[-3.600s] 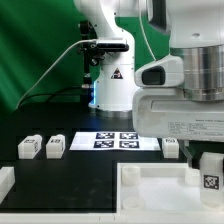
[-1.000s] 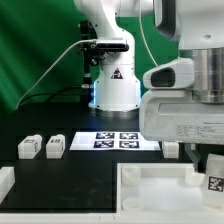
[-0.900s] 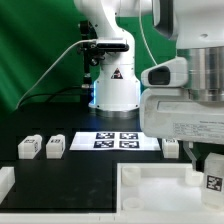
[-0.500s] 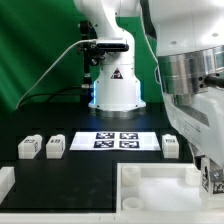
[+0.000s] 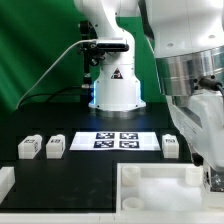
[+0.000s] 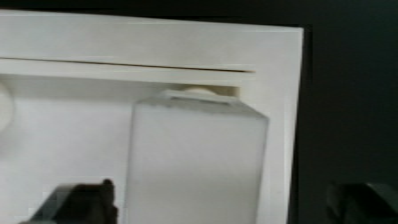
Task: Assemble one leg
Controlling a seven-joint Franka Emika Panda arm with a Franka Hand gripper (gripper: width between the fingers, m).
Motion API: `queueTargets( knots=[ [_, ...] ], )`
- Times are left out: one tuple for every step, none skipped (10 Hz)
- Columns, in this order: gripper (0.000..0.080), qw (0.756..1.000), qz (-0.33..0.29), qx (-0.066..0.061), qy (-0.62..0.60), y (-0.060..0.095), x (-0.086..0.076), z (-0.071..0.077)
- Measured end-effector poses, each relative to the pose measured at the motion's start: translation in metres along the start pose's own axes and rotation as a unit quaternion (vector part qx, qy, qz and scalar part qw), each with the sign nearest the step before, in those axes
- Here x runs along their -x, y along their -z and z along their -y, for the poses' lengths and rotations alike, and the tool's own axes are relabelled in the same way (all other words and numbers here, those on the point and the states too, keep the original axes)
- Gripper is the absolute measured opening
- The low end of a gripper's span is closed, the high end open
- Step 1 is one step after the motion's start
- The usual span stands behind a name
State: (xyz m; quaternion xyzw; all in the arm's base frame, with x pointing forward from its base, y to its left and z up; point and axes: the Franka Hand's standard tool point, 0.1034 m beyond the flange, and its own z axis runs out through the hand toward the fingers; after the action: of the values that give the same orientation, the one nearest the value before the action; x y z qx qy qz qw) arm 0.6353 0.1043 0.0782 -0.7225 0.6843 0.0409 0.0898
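Since the earlier pictures the arm has swung round at the exterior view's right. The tag on the leg under it has slid almost out of sight at the edge.

Going from that view's left, a white corner piece [image 5: 5,182] sits at the edge of the black table [image 5: 90,172]. Next come the first loose leg [image 5: 28,148] and the second loose leg [image 5: 55,146], side by side with tags showing on their tops. Then the marker board [image 5: 115,140] lies flat. The third loose leg [image 5: 171,146] stands just beside its end. The big white tray [image 5: 150,172] sits in front, at the right.

In the wrist view the leg [image 6: 196,160] is over the tray. Its long side runs the way the claw [image 6: 228,197] points. Its far end, with a small knob, meets a ridge in the tray. A dark finger shows on each side of the leg, but I cannot tell if they squeeze it.
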Motion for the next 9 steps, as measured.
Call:
queueTargets(
  knots=[
    [0.0631, 0.995, 0.002, 0.001, 0.100, 0.000, -0.002, 0.001],
    [0.0644, 0.975, 0.012, 0.012, 0.220, 0.000, 0.002, -0.002],
    [0.0644, 0.964, 0.011, 0.011, 0.265, 0.000, 0.002, -0.002],
    [0.0649, 0.949, 0.011, 0.012, 0.315, 0.000, 0.001, -0.002],
    [0.0649, 0.937, 0.011, 0.011, 0.349, 0.000, 0.001, -0.002],
    [0.0649, 0.910, 0.008, 0.014, 0.415, 0.000, 0.001, -0.002],
    [0.0649, 0.854, -0.008, 0.028, 0.520, -0.001, 0.006, -0.003],
    [0.0649, 0.799, -0.014, 0.038, 0.600, -0.002, 0.015, -0.004],
    [0.0640, 0.774, -0.016, 0.038, 0.632, -0.003, 0.017, -0.004]
  ],
)
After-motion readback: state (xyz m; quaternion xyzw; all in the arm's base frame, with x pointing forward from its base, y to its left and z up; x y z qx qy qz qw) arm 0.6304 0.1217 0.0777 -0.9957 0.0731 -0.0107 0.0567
